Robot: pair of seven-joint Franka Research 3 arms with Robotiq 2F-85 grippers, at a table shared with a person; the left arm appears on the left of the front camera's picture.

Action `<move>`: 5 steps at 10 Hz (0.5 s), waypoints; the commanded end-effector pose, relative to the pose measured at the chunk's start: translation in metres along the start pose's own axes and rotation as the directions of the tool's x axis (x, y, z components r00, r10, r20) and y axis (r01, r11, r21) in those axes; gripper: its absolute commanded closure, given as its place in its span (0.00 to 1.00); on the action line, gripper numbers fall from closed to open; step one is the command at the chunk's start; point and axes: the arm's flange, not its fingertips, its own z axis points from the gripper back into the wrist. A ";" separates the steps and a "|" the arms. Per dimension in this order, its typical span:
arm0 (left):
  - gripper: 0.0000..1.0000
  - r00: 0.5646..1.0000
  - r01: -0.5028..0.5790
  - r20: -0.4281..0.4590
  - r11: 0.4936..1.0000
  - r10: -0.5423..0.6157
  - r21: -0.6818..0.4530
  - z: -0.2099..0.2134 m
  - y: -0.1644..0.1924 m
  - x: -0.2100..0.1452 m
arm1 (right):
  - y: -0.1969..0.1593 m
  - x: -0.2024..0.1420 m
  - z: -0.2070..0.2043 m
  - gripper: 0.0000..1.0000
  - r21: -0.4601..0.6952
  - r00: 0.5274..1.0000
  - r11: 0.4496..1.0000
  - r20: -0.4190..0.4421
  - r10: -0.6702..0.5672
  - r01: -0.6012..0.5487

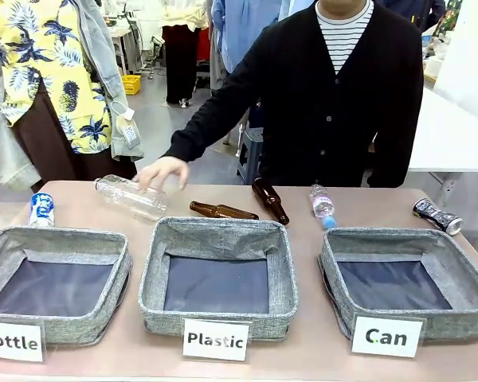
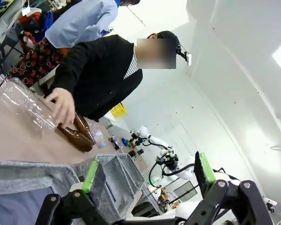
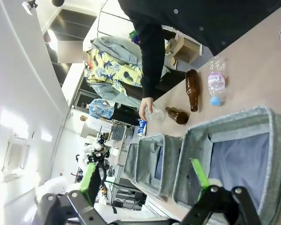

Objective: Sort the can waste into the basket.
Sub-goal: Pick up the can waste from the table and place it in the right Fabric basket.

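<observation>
Step in hand: the start of the sort, as I am judging it; no can is sitting in a bin and neither arm is reaching.
Left tool (image 2: 147,172): hanging open, its green pads standing wide and gripping nothing.
Right tool (image 3: 144,176): also gaping open and carrying nothing, pointing about level out over the bins.
Crushed can (image 1: 436,216): lying on its side on the bench (image 1: 366,211), just behind the far right corner of the Can basket (image 1: 382,235).
Blue and white can (image 1: 41,209): standing upright at the far left, behind the Bottle basket (image 1: 64,235), well apart from the Can basket.
Can basket: sitting at the right of the row, its dark floor showing bare.
Person's hand (image 1: 161,171): resting on the clear plastic bottle (image 1: 129,196) near the brown bottles (image 1: 223,211).
Next move: probably the right arm reaching past the Can basket, setting its fingers across the crushed can's flattened body.
Watching for: the left can needing a long carry across all three bins.
</observation>
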 end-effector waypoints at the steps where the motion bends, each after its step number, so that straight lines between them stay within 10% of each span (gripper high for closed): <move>1: 0.00 1.000 0.014 -0.009 1.000 -0.014 -0.015 0.001 -0.002 -0.002 | -0.001 0.000 -0.002 0.00 0.001 1.000 1.000 -0.003 0.000 0.000; 3: 0.00 1.000 0.014 -0.009 1.000 -0.014 -0.015 0.001 -0.002 -0.002 | 0.033 0.009 -0.046 0.00 -0.163 0.973 0.960 -0.076 0.220 -0.230; 5: 0.00 1.000 0.014 -0.009 1.000 -0.014 -0.015 0.001 -0.002 -0.002 | 0.050 0.025 -0.096 0.00 -0.470 0.907 0.778 -0.268 0.324 -0.417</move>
